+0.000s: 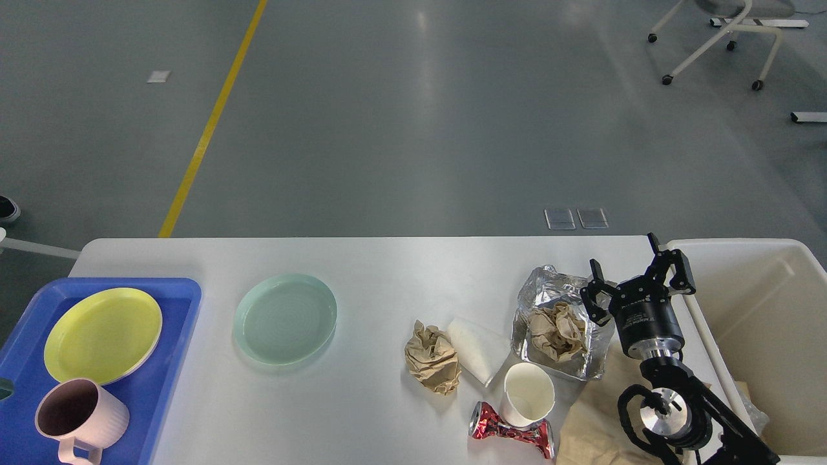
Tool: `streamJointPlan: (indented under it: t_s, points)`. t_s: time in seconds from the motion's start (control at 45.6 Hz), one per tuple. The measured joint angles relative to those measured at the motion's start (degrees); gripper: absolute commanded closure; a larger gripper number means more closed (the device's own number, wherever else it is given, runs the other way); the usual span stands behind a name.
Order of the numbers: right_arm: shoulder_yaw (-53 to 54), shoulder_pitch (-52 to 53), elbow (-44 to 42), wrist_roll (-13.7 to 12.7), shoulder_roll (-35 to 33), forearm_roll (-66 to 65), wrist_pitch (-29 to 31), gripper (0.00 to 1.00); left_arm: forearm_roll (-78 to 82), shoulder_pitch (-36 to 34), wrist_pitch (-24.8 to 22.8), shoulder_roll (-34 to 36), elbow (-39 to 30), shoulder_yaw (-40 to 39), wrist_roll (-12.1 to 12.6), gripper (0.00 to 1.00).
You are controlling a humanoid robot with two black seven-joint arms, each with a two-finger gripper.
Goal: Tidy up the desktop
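The white tabletop [387, 278] fills the lower half of the view and it's only half tidied. Dishes go left: a yellow plate [102, 334] and pink mug [74, 418] already sit in the blue tray [177, 336], while the green plate [285, 318] lies alone beside it. The right hand [636, 274] hangs with fingers spread, empty, between the foil container [559, 323] and the cream bin [762, 323]. The left hand isn't in view. My guess: the left hand sets the teal mug down in the blue tray next, then trash. Pinch the foil by its rim so the paper wad [555, 330] inside rides along, and don't bump the paper cup [529, 394] or crushed can [513, 431].
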Motion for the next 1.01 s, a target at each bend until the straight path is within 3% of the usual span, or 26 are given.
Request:
streamJointPlan:
  t_s: [0.285,0.723,0.789,0.942,1.008]
  points:
    - [0.0,0.0,-0.01,0.0,0.0,0.0,0.0,0.0,-0.59,6.36,3.67,-1.85,1.83,-3.25,-3.47,0.93]
    - [0.0,0.0,-0.04,0.0,0.0,0.0,0.0,0.0,-0.75,14.2,3.86,-3.42,3.06,-10.32,-3.8,0.91]
    - [0.0,0.0,-0.04,0.0,0.0,0.0,0.0,0.0,-0.76,14.29,3.86,-3.43,3.06,-10.34,-3.8,0.77]
    - [0.0,0.0,-0.04,0.0,0.0,0.0,0.0,0.0,-0.84,14.52,4.51,-3.38,3.06,-10.35,-3.8,0.12]
    - [0.0,0.0,-0.04,0.0,0.0,0.0,0.0,0.0,-1.13,14.53,5.55,-3.32,2.97,-10.35,-3.8,0.06]
